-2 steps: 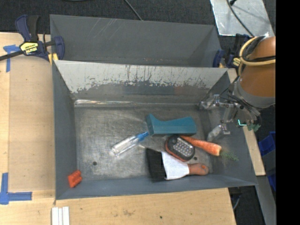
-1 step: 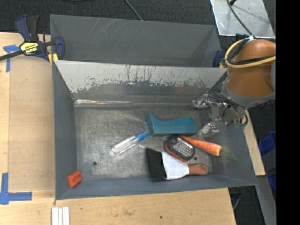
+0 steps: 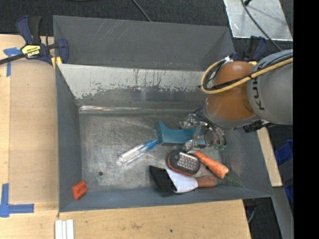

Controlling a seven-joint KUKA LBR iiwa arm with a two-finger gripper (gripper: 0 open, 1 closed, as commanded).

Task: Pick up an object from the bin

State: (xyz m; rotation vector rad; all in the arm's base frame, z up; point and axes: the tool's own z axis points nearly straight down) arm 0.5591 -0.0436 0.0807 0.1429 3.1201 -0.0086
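My gripper [image 3: 191, 132] hangs low in the right half of the bin, and it looks open. One finger [image 3: 191, 119] shows above and the other below the right end of a teal plastic piece [image 3: 170, 133], which lies flat on the floor. Just below the lower finger lies a dark oval keypad gadget with a red rim [image 3: 183, 162]. An orange toy carrot [image 3: 211, 165] lies to its right. A clear tube with a blue tip [image 3: 135, 152] lies left of the teal piece.
A black and white brush-like thing [image 3: 168, 181] and a brown piece [image 3: 207, 181] lie along the front wall. A small orange block [image 3: 79, 189] sits in the front left corner. The orange-covered wrist fills the right side.
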